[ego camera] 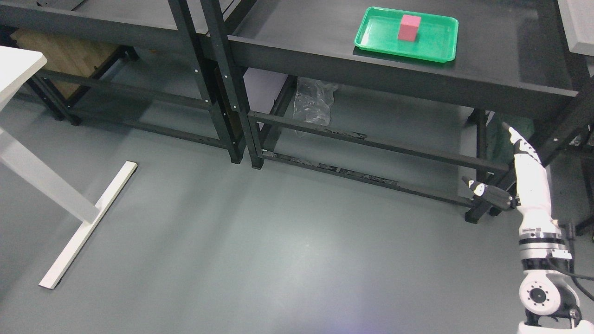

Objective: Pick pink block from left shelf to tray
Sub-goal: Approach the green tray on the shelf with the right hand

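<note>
Pink block (409, 28) stands upright inside the green tray (431, 53) on the black shelf (501, 65), well above and left of my right hand (526, 171). My right arm rises from the lower right, fingers straight and relaxed, thumb out leftward, holding and touching nothing.

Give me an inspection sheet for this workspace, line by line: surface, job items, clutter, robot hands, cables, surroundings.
Surface: black shelf, bare apart from the tray.
Job's things: pink block standing upright in the green tray.
Clutter: crumpled plastic bag on the floor under the shelf.
Grippers: right robot hand low at the picture's right, fingers extended, holding nothing; left not in view.
Cables: black cable at the right wrist.
Surroundings: grey floor, white table leg at left.
</note>
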### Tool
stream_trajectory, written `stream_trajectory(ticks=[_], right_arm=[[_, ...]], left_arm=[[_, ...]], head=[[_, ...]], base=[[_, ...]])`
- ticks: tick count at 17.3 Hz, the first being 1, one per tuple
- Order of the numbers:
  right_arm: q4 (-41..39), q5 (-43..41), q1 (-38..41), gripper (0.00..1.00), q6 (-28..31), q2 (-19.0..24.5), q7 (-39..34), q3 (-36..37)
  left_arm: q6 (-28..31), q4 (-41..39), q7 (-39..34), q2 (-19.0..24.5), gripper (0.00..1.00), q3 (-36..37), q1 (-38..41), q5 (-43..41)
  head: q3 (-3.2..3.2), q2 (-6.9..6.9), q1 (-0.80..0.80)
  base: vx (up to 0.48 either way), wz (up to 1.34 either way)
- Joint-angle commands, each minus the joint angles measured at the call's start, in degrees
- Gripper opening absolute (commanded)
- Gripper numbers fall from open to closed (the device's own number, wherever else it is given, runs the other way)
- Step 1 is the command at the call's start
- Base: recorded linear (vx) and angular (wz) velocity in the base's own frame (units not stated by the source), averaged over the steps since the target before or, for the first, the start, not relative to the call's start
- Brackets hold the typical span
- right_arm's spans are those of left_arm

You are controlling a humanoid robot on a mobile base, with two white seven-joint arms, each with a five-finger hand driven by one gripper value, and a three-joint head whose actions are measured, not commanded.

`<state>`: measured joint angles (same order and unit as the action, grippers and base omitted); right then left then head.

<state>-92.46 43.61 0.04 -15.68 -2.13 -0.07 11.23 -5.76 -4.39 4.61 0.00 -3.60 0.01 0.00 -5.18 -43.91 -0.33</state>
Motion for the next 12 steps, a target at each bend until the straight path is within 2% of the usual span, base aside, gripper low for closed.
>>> stream_trajectory(ticks=[1, 12], right_arm=[[-0.1, -0.2, 0.0, 1.0, 0.0, 0.2, 0.2, -0.1], [-0.1, -0.4, 0.1, 1.0, -0.1, 0.1, 0.2, -0.2]], left_arm=[[0.0, 0.0, 0.0, 1.0, 1.0, 0.0, 0.5, -0.1], [0.0, 0.0, 0.0, 1.0, 1.0, 0.0, 0.5, -0.1]], head=[[0.0, 0.0, 0.0], [0.0, 0.0, 0.0]], base=[[0.244, 0.03], [0.277, -0.01]])
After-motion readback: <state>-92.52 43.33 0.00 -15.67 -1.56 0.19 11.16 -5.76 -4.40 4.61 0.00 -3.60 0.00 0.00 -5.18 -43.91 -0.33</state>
